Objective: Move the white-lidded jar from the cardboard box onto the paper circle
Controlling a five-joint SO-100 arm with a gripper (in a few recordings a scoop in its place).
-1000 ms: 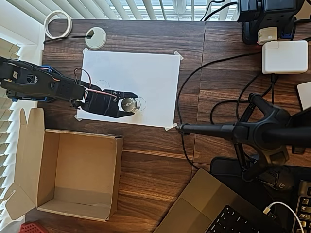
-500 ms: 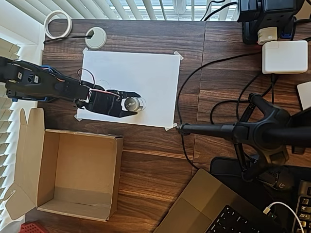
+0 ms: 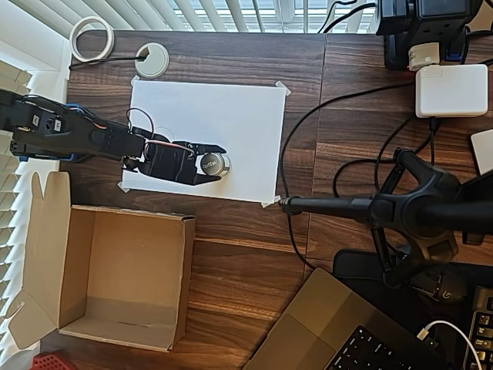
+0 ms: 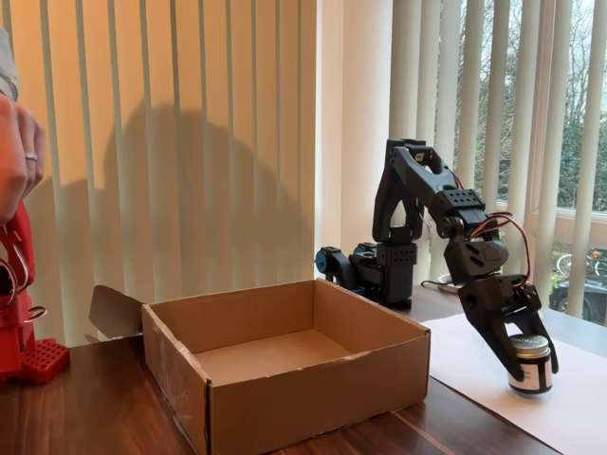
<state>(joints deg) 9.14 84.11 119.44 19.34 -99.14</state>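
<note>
The pincer [image 3: 212, 163] is gripping the white-lidded jar [image 4: 529, 364] on the white sheet [image 3: 231, 116], and releasing it off-centre or dragging a finger away is risking a tipped jar.

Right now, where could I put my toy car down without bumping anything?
The right half of the white taped paper sheet is bare, past the black pincer and small white-lidded jar. The brown cardboard box is empty too. Skip the right side: black cables crowd it.

The white-lidded jar [image 3: 212, 163] stands upright on the white sheet, right of my wrist in the overhead view. The cardboard box [image 3: 108, 277] sits open, flaps out, near the table's left edge.
</note>
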